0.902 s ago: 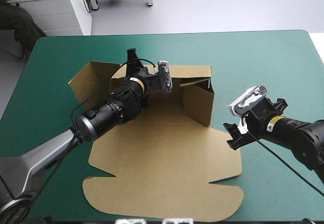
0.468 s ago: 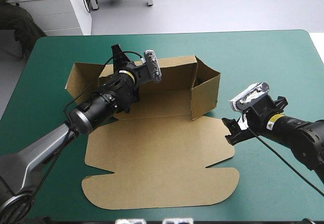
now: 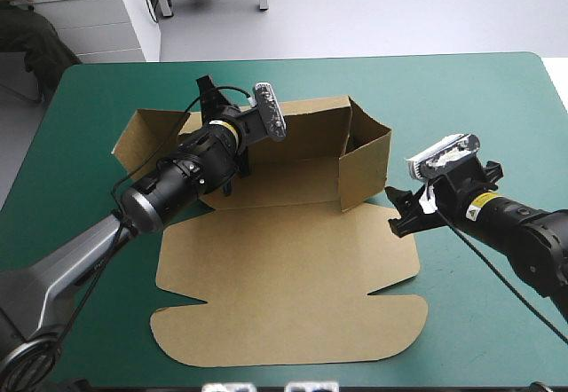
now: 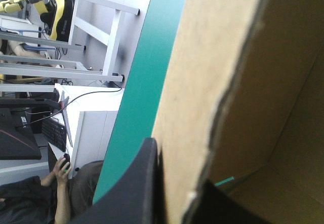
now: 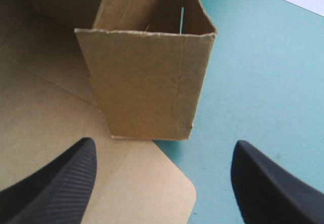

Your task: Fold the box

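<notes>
The brown box (image 3: 284, 294) lies partly raised on the teal-green cover. Its back wall (image 3: 306, 130) stands upright, and the right side wall (image 3: 364, 170) stands at an angle to it. My left gripper (image 3: 211, 99) is shut on the back wall's top edge near its left end; in the left wrist view the board (image 4: 212, 82) runs between the black fingers (image 4: 134, 188). My right gripper (image 3: 399, 213) hovers open just in front of the right wall (image 5: 147, 82), its fingers (image 5: 55, 183) wide apart, touching nothing.
The wide lid panel (image 3: 293, 339) lies flat toward the table's near edge. A left flap (image 3: 146, 135) leans outward at the box's left end. Bare teal-green cover (image 3: 461, 99) shows to the right of and beyond the box.
The left gripper pulled the back wall upright and toward the far left; the right wall swung outward with it. The right gripper moved slightly toward the right wall.
</notes>
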